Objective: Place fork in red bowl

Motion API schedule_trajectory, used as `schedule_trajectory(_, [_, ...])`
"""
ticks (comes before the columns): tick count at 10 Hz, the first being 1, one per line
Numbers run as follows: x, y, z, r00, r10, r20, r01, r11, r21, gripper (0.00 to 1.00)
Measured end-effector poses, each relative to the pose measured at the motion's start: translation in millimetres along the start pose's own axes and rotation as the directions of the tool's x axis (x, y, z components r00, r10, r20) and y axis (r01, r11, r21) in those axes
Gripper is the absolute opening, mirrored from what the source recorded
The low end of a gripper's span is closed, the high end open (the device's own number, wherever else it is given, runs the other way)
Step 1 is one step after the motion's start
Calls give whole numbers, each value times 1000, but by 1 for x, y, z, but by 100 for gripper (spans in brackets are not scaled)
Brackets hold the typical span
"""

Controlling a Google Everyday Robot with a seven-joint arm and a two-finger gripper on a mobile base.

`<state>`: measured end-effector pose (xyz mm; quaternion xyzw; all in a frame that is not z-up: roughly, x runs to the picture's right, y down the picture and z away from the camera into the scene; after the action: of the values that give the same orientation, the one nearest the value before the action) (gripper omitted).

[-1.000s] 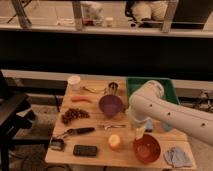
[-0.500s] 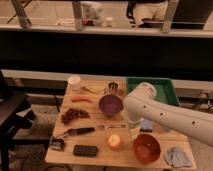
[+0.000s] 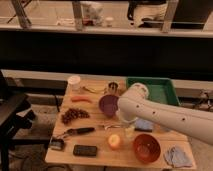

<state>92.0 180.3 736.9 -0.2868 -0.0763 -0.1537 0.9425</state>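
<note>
The fork (image 3: 110,126) lies flat near the middle of the wooden table (image 3: 95,160), slim and silvery, just right of a black-handled utensil (image 3: 78,131). The red bowl (image 3: 146,148) stands at the table's front right with nothing in it. My white arm reaches in from the right, and its gripper (image 3: 128,126) hangs open low over the table. It is just right of the fork's tip, between the purple bowl (image 3: 108,105) and the red bowl, and holds nothing.
An orange fruit (image 3: 115,141) sits left of the red bowl. Also on the table are grapes (image 3: 73,115), a red pepper (image 3: 81,99), a white cup (image 3: 74,82), a can (image 3: 113,87), a green tray (image 3: 155,89), a black phone (image 3: 85,150) and a blue cloth (image 3: 177,156).
The arm has moved slightly left and down, its end staying between the purple bowl and the red bowl. Nothing on the table has moved.
</note>
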Motion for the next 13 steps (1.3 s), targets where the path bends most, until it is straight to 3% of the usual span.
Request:
schedule_trajectory(6, [-3,-8,2,999,37,-2,-37,999,0,80])
schedule_trajectory(13, [-18,-12,13,1000,-23,2,23,1000,19,80])
